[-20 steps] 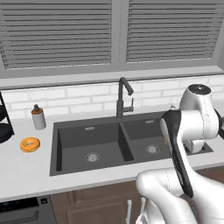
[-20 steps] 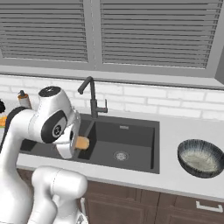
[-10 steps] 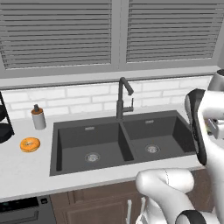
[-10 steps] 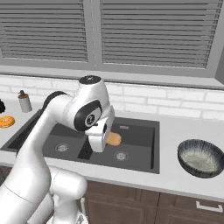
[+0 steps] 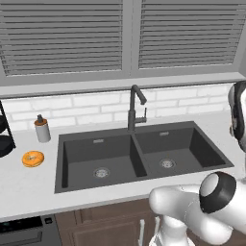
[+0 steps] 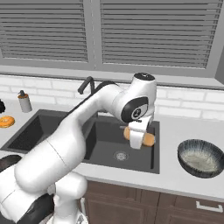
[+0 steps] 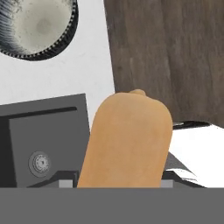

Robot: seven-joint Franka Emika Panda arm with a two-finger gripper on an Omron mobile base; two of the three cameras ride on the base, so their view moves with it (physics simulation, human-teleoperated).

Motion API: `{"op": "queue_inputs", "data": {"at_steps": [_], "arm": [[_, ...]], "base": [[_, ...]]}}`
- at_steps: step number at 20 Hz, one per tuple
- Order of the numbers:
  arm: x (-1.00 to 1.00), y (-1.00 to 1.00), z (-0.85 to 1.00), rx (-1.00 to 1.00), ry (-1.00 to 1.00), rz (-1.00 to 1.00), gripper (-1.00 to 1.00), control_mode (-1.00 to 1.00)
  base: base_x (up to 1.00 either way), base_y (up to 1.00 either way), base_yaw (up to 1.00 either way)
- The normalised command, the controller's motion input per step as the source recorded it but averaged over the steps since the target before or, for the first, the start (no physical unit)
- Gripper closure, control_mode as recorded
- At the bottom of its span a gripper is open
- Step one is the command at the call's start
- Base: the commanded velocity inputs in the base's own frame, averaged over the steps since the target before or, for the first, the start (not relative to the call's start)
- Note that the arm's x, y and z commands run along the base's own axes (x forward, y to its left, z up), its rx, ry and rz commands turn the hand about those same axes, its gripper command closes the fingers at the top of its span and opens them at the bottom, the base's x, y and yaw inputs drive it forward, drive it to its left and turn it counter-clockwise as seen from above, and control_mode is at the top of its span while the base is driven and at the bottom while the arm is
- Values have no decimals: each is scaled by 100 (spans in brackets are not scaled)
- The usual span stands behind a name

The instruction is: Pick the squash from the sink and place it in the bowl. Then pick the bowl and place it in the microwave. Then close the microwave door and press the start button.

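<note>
Donut (image 6: 6, 121) lies far to the left of the gripper (image 6: 138, 136), on the counter (image 6: 175, 131) past the sink (image 6: 52, 131). The sink's two dark basins show bare drains. Above the right basin's near corner the gripper is clamped on the squash (image 6: 148, 140), which hangs clear of the basin floor. The squash is tan-orange, smooth and stubby, with a rounded end and a small nub in the hand view (image 7: 127, 140). To the right of the gripper, apart from it, the bowl (image 6: 201, 158) sits on the counter, dark-rimmed, pale inside, holding nothing.
</note>
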Motion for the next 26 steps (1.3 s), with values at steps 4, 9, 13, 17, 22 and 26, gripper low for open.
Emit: {"op": "queue_inputs", "data": {"at_steps": [4, 9, 13, 17, 22, 26], "arm": [[37, -97, -14, 3, 8, -6, 100, -100], [35, -96, -24, 2, 7, -7, 100, -100], [21, -81, -24, 2, 0, -8, 100, -100], [24, -54, -26, 0, 0, -12, 100, -100], [32, -45, -18, 0, 0, -12, 100, -100], [8, -20, -3, 2, 0, -5, 100, -100]], "base": [[0, 0, 0], [0, 0, 0], [0, 0, 0], [0, 0, 0], [0, 0, 0], [0, 0, 0]]}}
